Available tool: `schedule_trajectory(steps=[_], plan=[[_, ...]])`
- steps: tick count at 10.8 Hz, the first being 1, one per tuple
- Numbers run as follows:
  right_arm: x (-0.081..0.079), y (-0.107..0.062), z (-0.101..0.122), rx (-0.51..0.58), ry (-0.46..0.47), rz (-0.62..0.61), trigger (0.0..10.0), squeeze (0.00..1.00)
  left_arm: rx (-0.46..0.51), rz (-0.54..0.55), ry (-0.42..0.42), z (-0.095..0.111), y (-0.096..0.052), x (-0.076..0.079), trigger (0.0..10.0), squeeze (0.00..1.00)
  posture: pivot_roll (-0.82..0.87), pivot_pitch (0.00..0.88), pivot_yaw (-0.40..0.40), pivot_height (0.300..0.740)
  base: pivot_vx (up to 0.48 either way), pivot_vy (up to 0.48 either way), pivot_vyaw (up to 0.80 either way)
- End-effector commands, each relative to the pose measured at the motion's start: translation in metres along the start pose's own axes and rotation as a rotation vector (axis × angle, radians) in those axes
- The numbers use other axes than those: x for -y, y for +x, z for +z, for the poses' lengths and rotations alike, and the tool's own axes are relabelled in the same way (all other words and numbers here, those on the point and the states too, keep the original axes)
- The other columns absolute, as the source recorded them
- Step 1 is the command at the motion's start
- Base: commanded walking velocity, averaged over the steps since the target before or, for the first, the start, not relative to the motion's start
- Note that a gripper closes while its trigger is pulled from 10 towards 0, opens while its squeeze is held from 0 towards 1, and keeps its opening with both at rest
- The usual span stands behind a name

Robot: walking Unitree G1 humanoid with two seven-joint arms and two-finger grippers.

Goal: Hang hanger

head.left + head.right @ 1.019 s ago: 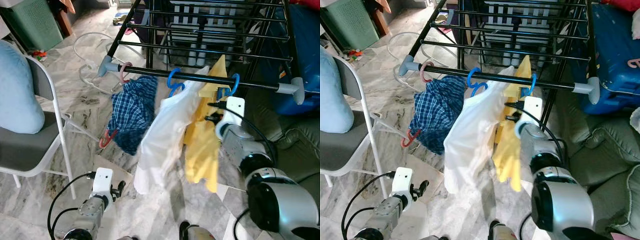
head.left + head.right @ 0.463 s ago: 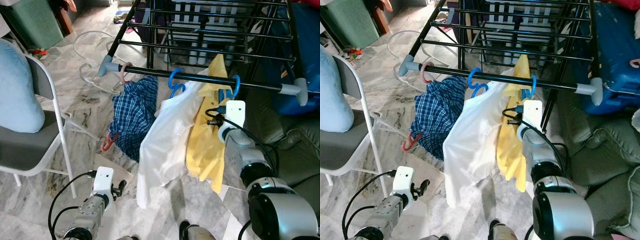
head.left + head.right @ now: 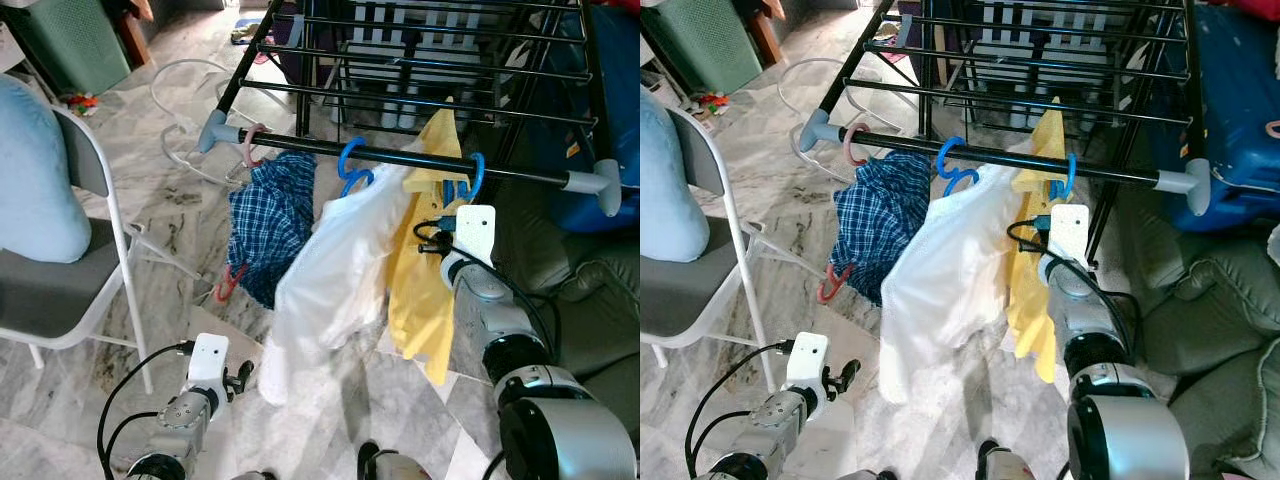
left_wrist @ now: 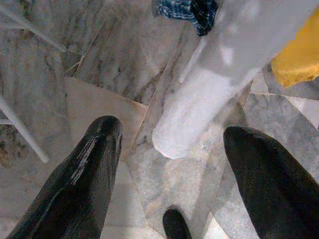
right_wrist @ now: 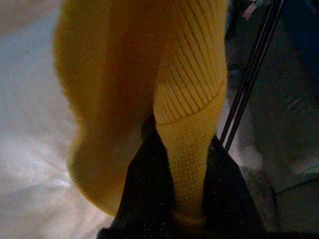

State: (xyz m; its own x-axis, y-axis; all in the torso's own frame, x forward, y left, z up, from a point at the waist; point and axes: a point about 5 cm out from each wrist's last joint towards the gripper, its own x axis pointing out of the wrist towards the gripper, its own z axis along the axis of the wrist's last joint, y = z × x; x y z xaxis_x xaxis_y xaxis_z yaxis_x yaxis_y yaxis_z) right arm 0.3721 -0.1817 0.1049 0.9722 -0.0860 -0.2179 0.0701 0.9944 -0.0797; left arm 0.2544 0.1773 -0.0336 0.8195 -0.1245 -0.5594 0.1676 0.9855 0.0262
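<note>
Right claw [image 5: 187, 199] pinches the yellow garment [image 3: 425, 270]; left claw [image 4: 169, 164] gapes; no writing legible.

We stand on a grey-veined marble floor [image 3: 150, 210]. At our left is a white folding chair [image 3: 95, 255] with a grey seat and a pale blue cushion [image 3: 35, 175] leaning on its back. A green slatted bin [image 3: 70, 40] sits far left. A dark olive sofa [image 3: 1210, 310] and a blue case [image 3: 1235, 110] lie right.

Yellow garment [image 3: 425, 270] is in right pincer [image 5: 187, 199].
</note>
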Motion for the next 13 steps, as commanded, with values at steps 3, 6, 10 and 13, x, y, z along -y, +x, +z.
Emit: schedule_trajectory(steps=[3,6,10,13], plan=[[0.001,-0.004,-0.016,-0.041,-0.024,-0.009,10.0,0.0,-0.031,0.003,0.002,-0.006,-0.001,0.0,10.0,0.0,-0.1,0.162,0.066,0.74,0.0,0.0,0.0],[0.019,-0.002,-0.003,0.021,-0.042,-0.153,10.0,0.0,-0.039,0.007,0.001,-0.007,-0.002,-0.002,10.0,0.0,-0.09,0.161,0.067,0.74,0.0,0.0,0.0],[0.024,-0.002,0.002,0.035,-0.018,-0.229,10.0,0.0,-0.056,0.004,0.005,-0.011,-0.003,-0.002,10.0,0.0,-0.09,0.161,0.072,0.74,0.0,0.0,0.0],[0.03,-0.001,0.003,0.024,0.037,-0.28,10.0,0.0,-0.062,0.005,0.008,-0.011,-0.003,-0.004,10.0,0.0,-0.09,0.161,0.077,0.74,0.0,0.0,0.0]])
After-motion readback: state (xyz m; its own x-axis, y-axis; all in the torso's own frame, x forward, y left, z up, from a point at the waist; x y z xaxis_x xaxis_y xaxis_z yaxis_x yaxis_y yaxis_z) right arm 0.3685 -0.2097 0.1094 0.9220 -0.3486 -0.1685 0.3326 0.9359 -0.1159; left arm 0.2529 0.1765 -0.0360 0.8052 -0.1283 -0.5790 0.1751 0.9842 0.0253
